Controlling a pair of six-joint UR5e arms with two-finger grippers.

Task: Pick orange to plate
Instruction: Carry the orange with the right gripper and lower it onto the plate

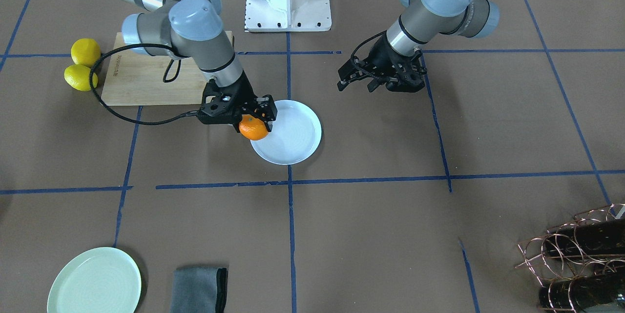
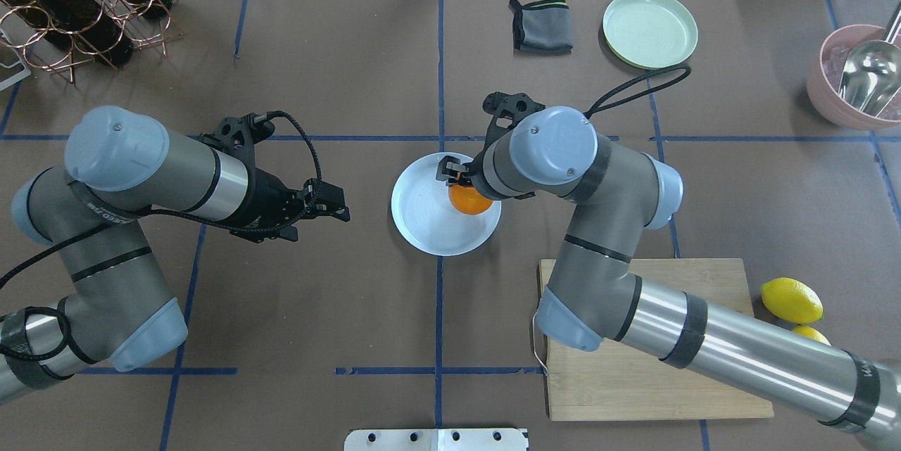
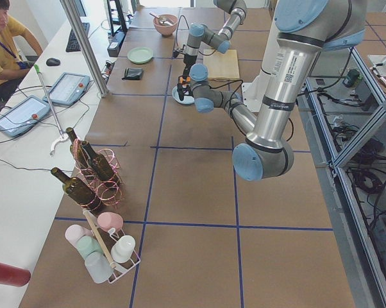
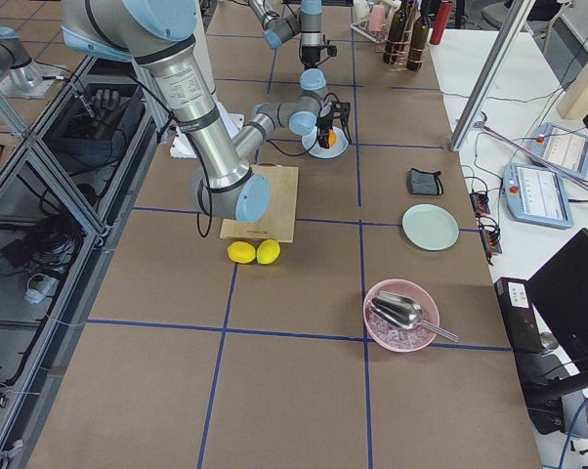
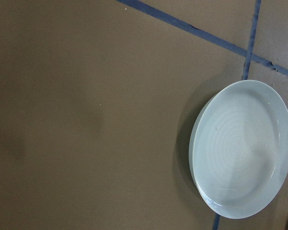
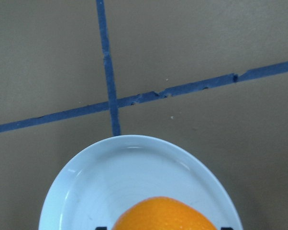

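The orange (image 1: 253,128) is clamped between the fingers of my right gripper (image 1: 254,124), which is shut on it. It hangs just over the white plate (image 1: 295,137), above the part of the plate nearest the right arm. In the overhead view the orange (image 2: 470,201) shows over the plate (image 2: 429,222) with the wrist covering part of it. The right wrist view has the orange's top (image 6: 163,213) at the bottom edge, with the plate (image 6: 110,182) beneath it. My left gripper (image 1: 355,83) hovers open and empty, a short way from the plate (image 5: 239,153).
A wooden cutting board (image 1: 146,78) lies under the right arm, with two lemons (image 1: 83,64) beside it. A mint-green plate (image 1: 95,281), a grey cloth (image 1: 199,289) and a copper bottle rack (image 1: 576,254) sit along the operators' side. A pink bowl with a scoop (image 2: 855,78) is far right.
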